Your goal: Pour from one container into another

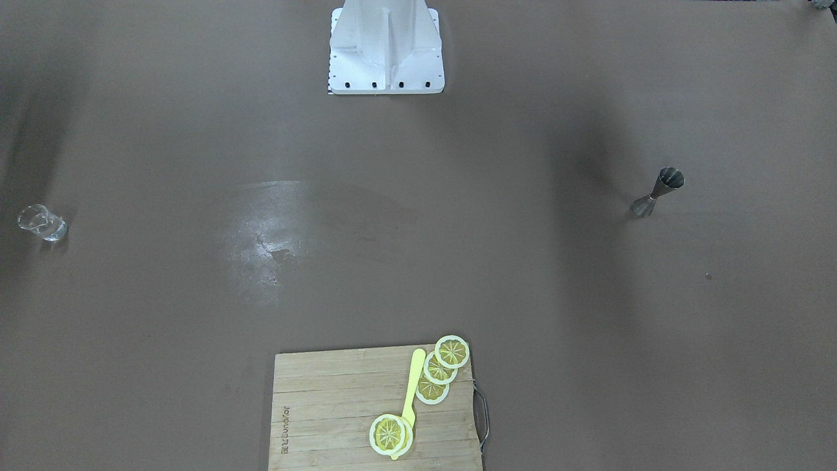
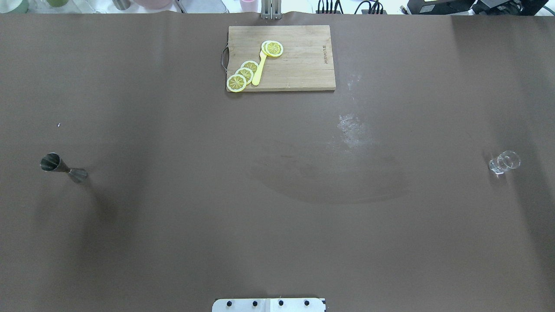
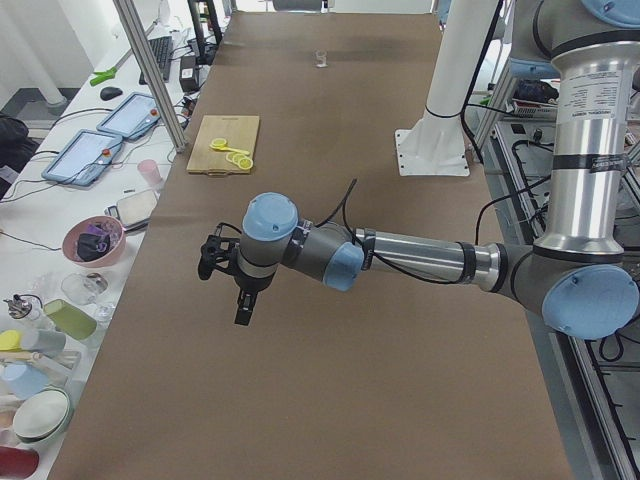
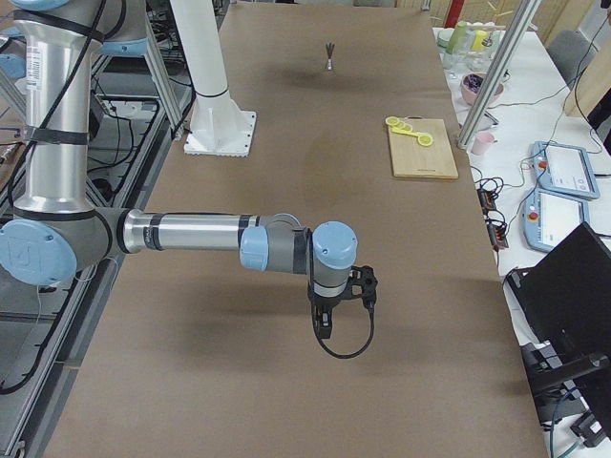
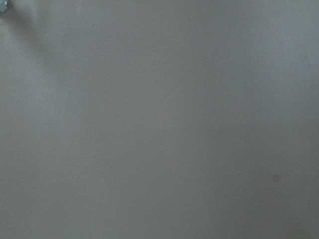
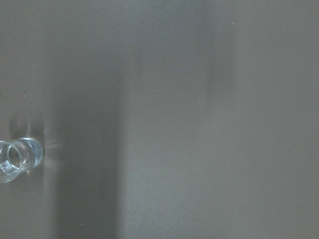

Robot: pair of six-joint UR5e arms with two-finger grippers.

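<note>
Your jigger [image 2: 63,168] stands upright, well off the cutting board [image 2: 303,69] toward the robot's left, on the left gripper's [image 3: 241,302] side. The cup [image 2: 503,162] sits well off the board's other side, nearer the right gripper [image 4: 325,321]. The right wrist view catches the cup at its edge, while the left wrist view shows table and a bit of the jigger in the corner. The jaws stand wide open on both.
</note>
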